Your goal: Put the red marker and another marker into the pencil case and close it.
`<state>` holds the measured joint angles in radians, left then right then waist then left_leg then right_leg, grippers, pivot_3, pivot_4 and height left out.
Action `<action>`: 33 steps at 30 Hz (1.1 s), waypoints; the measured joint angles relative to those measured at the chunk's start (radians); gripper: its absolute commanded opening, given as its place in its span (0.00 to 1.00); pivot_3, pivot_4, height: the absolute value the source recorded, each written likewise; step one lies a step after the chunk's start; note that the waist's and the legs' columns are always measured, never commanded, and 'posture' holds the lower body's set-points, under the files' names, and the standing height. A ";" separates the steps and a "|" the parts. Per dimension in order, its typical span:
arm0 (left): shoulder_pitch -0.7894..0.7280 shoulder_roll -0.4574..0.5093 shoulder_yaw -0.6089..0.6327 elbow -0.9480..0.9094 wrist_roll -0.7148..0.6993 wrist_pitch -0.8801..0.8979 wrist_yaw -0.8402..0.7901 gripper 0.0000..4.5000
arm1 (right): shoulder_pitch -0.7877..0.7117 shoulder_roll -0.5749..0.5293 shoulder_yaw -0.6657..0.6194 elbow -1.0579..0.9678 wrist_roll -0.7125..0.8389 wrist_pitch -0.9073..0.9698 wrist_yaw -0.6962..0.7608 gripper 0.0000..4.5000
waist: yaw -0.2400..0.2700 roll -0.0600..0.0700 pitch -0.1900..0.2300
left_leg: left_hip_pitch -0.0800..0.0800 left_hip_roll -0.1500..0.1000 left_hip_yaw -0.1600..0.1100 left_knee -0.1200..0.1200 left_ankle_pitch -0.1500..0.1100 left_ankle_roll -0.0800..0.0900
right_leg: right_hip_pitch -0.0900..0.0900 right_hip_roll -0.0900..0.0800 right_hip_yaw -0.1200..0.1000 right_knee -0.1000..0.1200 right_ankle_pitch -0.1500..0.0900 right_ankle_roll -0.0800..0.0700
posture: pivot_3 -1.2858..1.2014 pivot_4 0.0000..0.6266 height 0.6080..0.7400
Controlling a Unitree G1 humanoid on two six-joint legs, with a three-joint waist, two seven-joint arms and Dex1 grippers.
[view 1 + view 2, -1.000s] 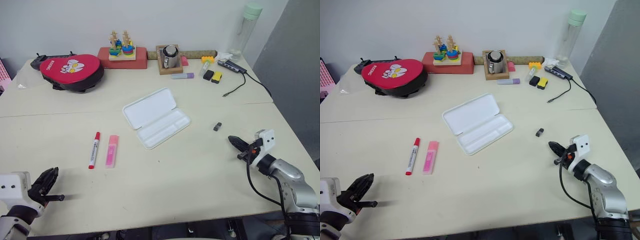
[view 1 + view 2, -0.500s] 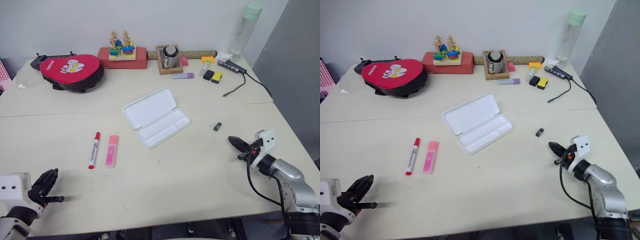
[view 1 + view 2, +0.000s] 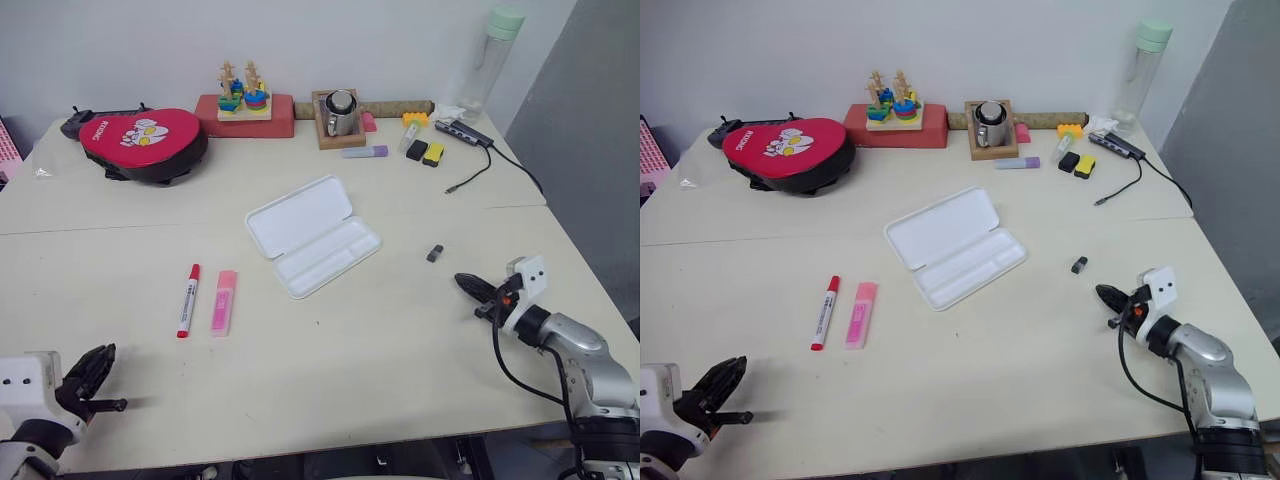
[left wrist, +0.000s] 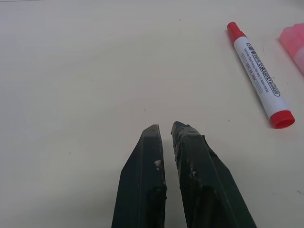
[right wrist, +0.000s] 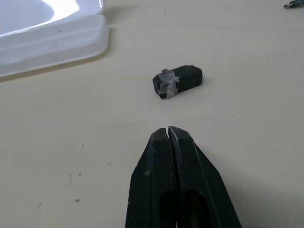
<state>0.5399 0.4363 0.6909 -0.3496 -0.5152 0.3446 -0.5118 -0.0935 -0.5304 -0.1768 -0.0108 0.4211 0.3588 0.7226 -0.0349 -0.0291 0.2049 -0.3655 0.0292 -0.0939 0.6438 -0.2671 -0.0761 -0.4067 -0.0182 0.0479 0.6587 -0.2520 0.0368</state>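
White pencil case (image 3: 313, 236), red-capped red marker (image 3: 188, 299)

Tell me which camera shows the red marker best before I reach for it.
The left wrist view: the red marker lies close ahead of the left gripper, label and both red ends readable. The eye views show it small, lying beside the pink highlighter.

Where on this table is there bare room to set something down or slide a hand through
Bare table runs along the near edge, between the red marker with the pink highlighter and the right end effector. Another open strip lies between the red pouch and the open pencil case. The far edge is crowded: stacking toy, mug, bottle, cable.
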 measured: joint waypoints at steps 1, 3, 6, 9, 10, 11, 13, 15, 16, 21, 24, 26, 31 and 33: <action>0.000 0.000 0.001 0.000 -0.002 0.000 -0.002 0.10 | 0.001 -0.004 0.000 -0.013 0.005 0.011 0.003 0.04 | 0.000 0.000 0.000 | 0.000 0.000 0.000 0.000 0.000 0.000 | 0.000 0.000 0.000 0.000 0.000 0.000 | 0.52 0.24 1.00; 0.000 0.001 0.003 0.000 -0.004 0.000 -0.004 0.10 | 0.001 -0.017 0.000 -0.044 0.021 0.030 0.013 0.09 | 0.000 0.000 0.000 | 0.000 0.000 0.000 0.000 0.000 0.000 | 0.000 0.000 0.000 0.000 0.000 0.000 | 0.52 0.24 1.00; 0.001 0.001 0.003 0.000 -0.010 -0.001 -0.006 0.10 | 0.001 -0.034 0.000 -0.086 0.047 0.067 0.034 0.27 | 0.000 0.000 0.000 | 0.000 0.000 0.000 0.000 0.000 0.000 | 0.000 0.000 0.000 0.000 0.000 0.000 | 0.52 0.24 1.00; 0.003 0.001 0.003 0.000 -0.011 -0.001 -0.007 0.10 | 0.001 -0.052 0.000 -0.112 0.069 0.094 0.045 0.46 | 0.000 0.000 0.000 | 0.000 0.000 0.000 0.000 0.000 0.000 | 0.000 0.000 0.000 0.000 0.000 0.000 | 0.52 0.24 1.00; 0.003 0.001 0.003 0.000 -0.011 -0.001 -0.008 0.10 | 0.001 -0.052 0.001 -0.120 0.073 0.101 0.047 0.50 | 0.000 0.000 0.000 | 0.000 0.000 0.000 0.000 0.000 0.000 | 0.000 0.000 0.000 0.000 0.000 0.000 | 0.52 0.24 1.00; 0.003 0.001 0.003 0.000 -0.011 -0.001 -0.010 0.10 | 0.000 -0.052 0.001 -0.126 0.074 0.108 0.046 0.56 | 0.000 0.000 0.000 | 0.000 0.000 0.000 0.000 0.000 0.000 | 0.000 0.000 0.000 0.000 0.000 0.000 | 0.52 0.24 1.00; 0.005 0.002 0.003 0.000 -0.012 0.005 -0.010 0.10 | -0.006 -0.052 0.004 -0.140 0.077 0.119 0.048 0.68 | 0.000 0.000 0.000 | 0.000 0.000 0.000 0.000 0.000 0.000 | 0.000 0.000 0.000 0.000 0.000 0.000 | 0.52 0.24 1.00; 0.007 0.008 0.004 -0.003 -0.025 0.033 -0.008 0.10 | -0.022 -0.051 0.005 -0.151 0.089 0.132 0.056 0.78 | 0.000 0.000 0.000 | 0.000 0.000 0.000 0.000 0.000 0.000 | 0.000 0.000 0.000 0.000 0.000 0.000 | 0.52 0.24 1.00; 0.008 0.009 0.004 -0.006 -0.036 0.048 -0.006 0.10 | -0.033 -0.051 0.005 -0.155 0.095 0.136 0.060 0.84 | 0.000 0.000 0.000 | 0.000 0.000 0.000 0.000 0.000 0.000 | 0.000 0.000 0.000 0.000 0.000 0.000 | 0.52 0.24 1.00; 0.019 0.034 0.013 -0.033 -0.132 0.157 -0.020 0.10 | -0.082 -0.061 0.056 -0.189 0.106 0.140 0.106 0.99 | -0.001 0.000 0.000 | 0.000 0.000 0.000 0.000 0.000 0.000 | 0.000 0.000 -0.001 0.000 0.000 0.000 | 0.52 0.24 1.00; 0.025 0.043 0.024 -0.042 -0.173 0.186 -0.031 0.25 | -0.109 -0.064 0.096 -0.188 0.095 0.134 0.130 1.00 | 0.000 0.000 0.000 | 0.000 0.000 0.000 0.000 0.000 0.000 | 0.000 0.000 0.000 0.000 0.000 0.000 | 0.52 0.24 1.00; 0.031 0.051 0.024 -0.047 -0.190 0.197 -0.043 0.34 | -0.146 -0.064 0.122 -0.181 0.079 0.124 0.148 1.00 | -0.002 0.000 0.000 | 0.000 0.000 0.000 0.000 0.000 0.000 | 0.000 0.000 0.000 0.000 0.000 0.000 | 0.52 0.24 1.00; 0.045 0.090 0.026 -0.085 -0.207 0.223 -0.066 0.55 | -0.292 -0.059 0.222 -0.117 0.030 0.089 0.223 1.00 | -0.008 0.000 0.000 | 0.000 0.000 0.000 0.000 0.000 0.000 | 0.000 0.000 -0.001 0.000 0.000 0.000 | 0.52 0.24 1.00; 0.045 0.106 0.027 -0.102 -0.212 0.227 -0.069 0.64 | -0.329 -0.059 0.253 -0.092 0.007 0.075 0.244 1.00 | -0.006 -0.001 0.000 | 0.000 0.000 -0.001 -0.001 0.000 0.000 | 0.000 0.000 -0.001 -0.001 0.000 0.000 | 0.52 0.24 1.00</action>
<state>0.5847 0.5419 0.7176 -0.4516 -0.7273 0.5714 -0.5807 -0.4224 -0.5893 0.0758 -0.1024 0.4282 0.4342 0.9670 -0.0407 -0.0296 0.2046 -0.3659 0.0294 -0.0945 0.6433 -0.2671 -0.0761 -0.4070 -0.0183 0.0468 0.6580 -0.2521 0.0367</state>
